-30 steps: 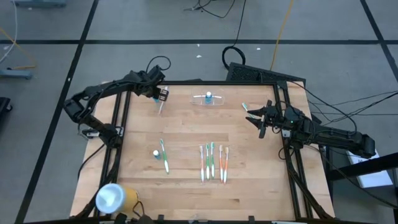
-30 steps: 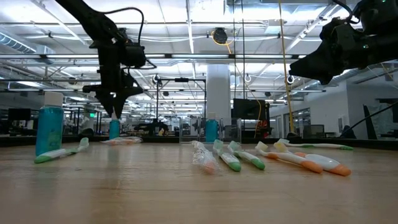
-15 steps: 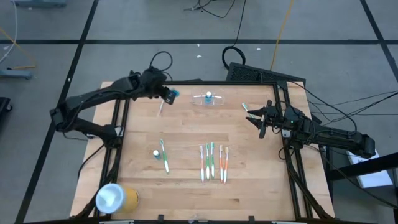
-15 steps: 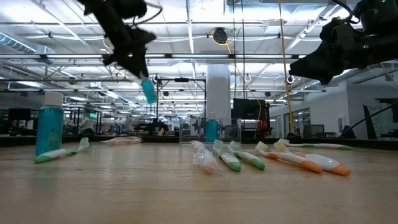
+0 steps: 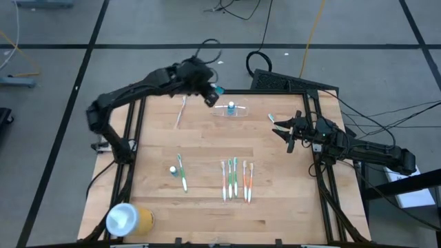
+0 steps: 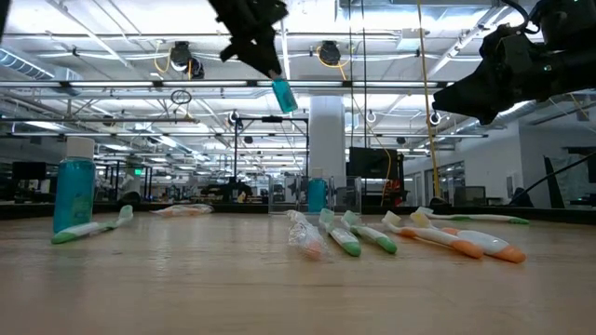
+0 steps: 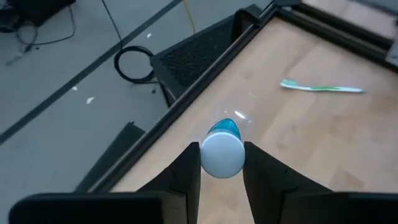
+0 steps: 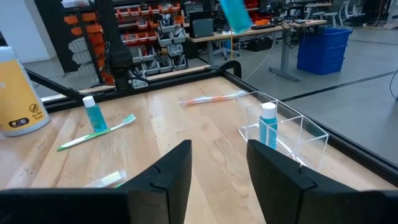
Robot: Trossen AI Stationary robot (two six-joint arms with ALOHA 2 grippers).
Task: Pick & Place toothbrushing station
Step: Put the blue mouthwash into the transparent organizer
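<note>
The toothbrushing station (image 5: 232, 112) is a clear holder at the table's far edge, with one small blue bottle (image 8: 268, 127) standing in it; the right wrist view shows the holder (image 8: 292, 134) too. My left gripper (image 5: 209, 92) hangs high, just left of the holder, shut on a second small blue bottle (image 6: 284, 95) with a white cap. My right gripper (image 5: 286, 132) waits open near the right edge with nothing between its fingers. My left gripper pinches the bottle's white cap end (image 7: 222, 155) between its two fingers (image 7: 189, 171). The fingers slant down toward the table's right side. The blue body (image 7: 224, 129) sticks out past the fingertips. The bottle is tilted, lifted clear, high above the table.
Several toothbrushes (image 5: 236, 179) lie in a row near the front middle. A green toothbrush and a blue bottle (image 5: 179, 171) lie front left, an orange toothbrush (image 5: 180, 110) far left, a green one (image 5: 272, 118) far right. A yellow cylinder (image 5: 127, 219) sits at the front left corner.
My left gripper has lifted the blue bottle off the table's far left part. It has carried the bottle up and toward the right, along the far edge toward the holder. It has tipped from pointing down to slanting. The bottle now hangs tilted and clear.
</note>
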